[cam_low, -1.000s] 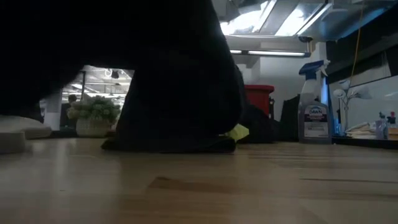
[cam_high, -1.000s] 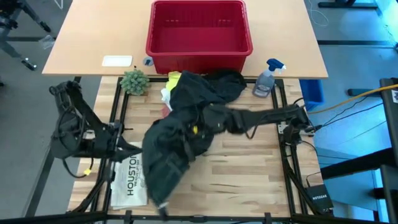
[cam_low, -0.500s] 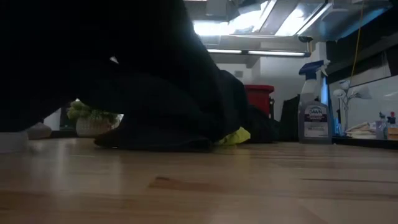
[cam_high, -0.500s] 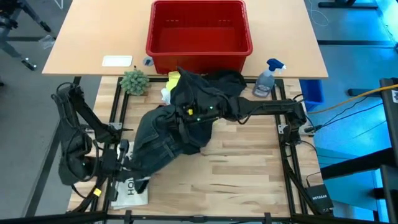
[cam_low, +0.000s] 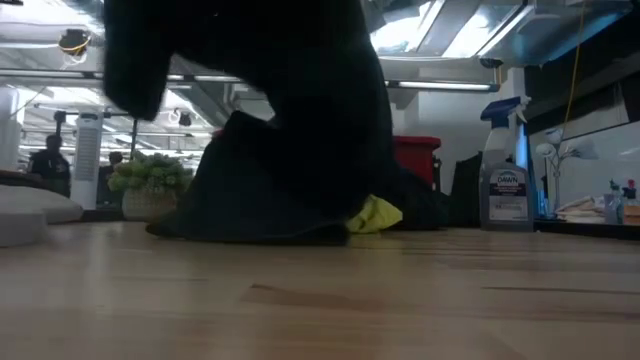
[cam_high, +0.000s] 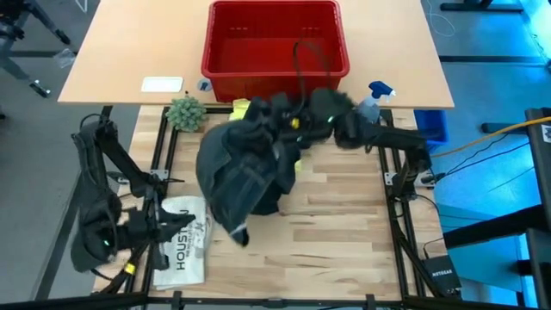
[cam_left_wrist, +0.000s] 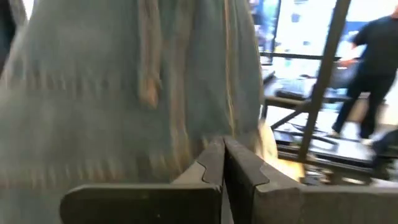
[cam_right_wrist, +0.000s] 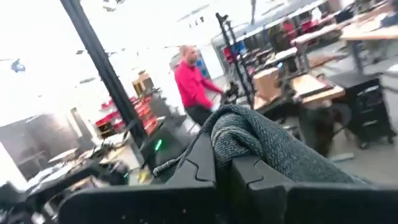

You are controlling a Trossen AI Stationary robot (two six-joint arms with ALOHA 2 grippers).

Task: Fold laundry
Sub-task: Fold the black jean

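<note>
The large dark trousers (cam_high: 245, 168) hang in a bunch over the middle of the table; their lower part rests on the wood (cam_low: 260, 222). My right gripper (cam_high: 297, 116) is up by the red basket's near wall, shut on the trousers' top. A yellow T-shirt (cam_high: 241, 108) lies under them and peeks out at their foot (cam_low: 375, 213). My left gripper (cam_high: 168, 226) is at the near left over the white "HOUSTON" item, shut, with nothing between its fingers (cam_left_wrist: 222, 158). It stands apart from the trousers, which fill the left wrist view (cam_left_wrist: 124, 87). My right gripper pinches a bunched fold of the trousers (cam_right_wrist: 249, 142) between its two fingers; the cloth bulges out above the fingertips. The fingers reach in about level from the table's right. The trousers hang slack below the hold, their lower folds on the table.
A red basket (cam_high: 275, 39) stands at the far middle, with a small plant (cam_high: 186, 112) to its left and a spray bottle (cam_high: 368, 108) to its right. The flat "HOUSTON" item (cam_high: 182, 250) lies near left. Bare wood is at the near right (cam_high: 344, 232). People move in the room beyond.
My right gripper has risen and drawn back toward the far right, hauling the trousers up with it. Their near-left end has slid off the "HOUSTON" item and now hangs toward the middle. My left gripper has stayed about where it was at the near left, still shut.
</note>
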